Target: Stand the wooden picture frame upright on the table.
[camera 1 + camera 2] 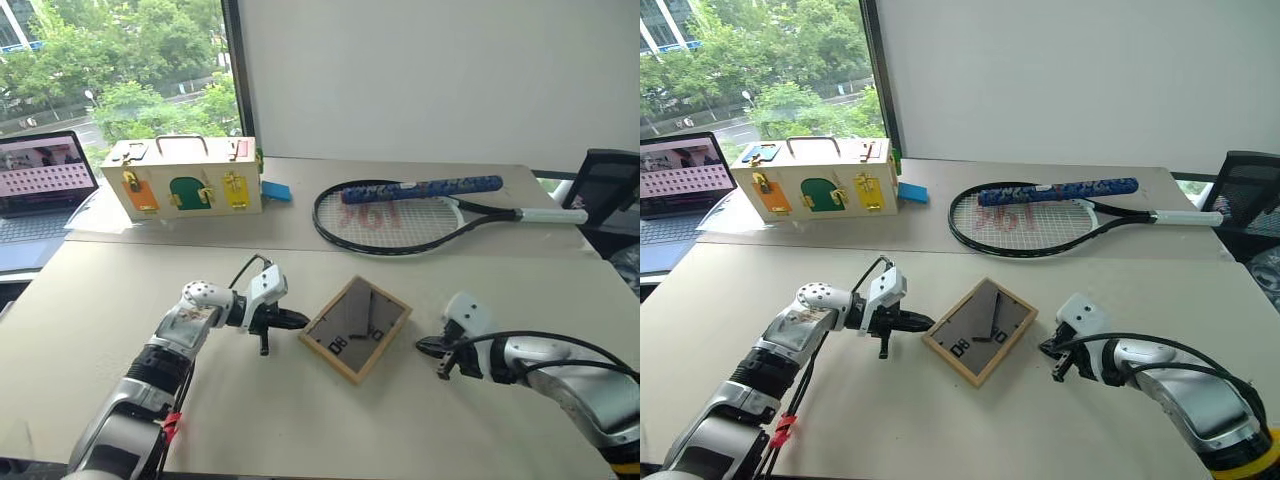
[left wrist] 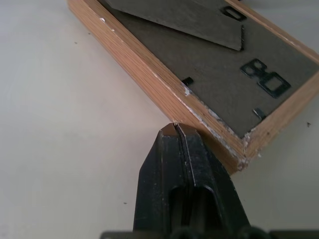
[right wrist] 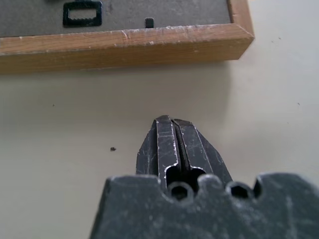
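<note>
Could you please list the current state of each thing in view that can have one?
wooden picture frame: lying flat, back side up, prop leg folded.
left gripper: shut, tip at the frame's edge.
right gripper: shut, empty, just short of the frame.
wooden box: doors latched.
laptop: open, screen lit.
tennis racket: lying flat.
</note>
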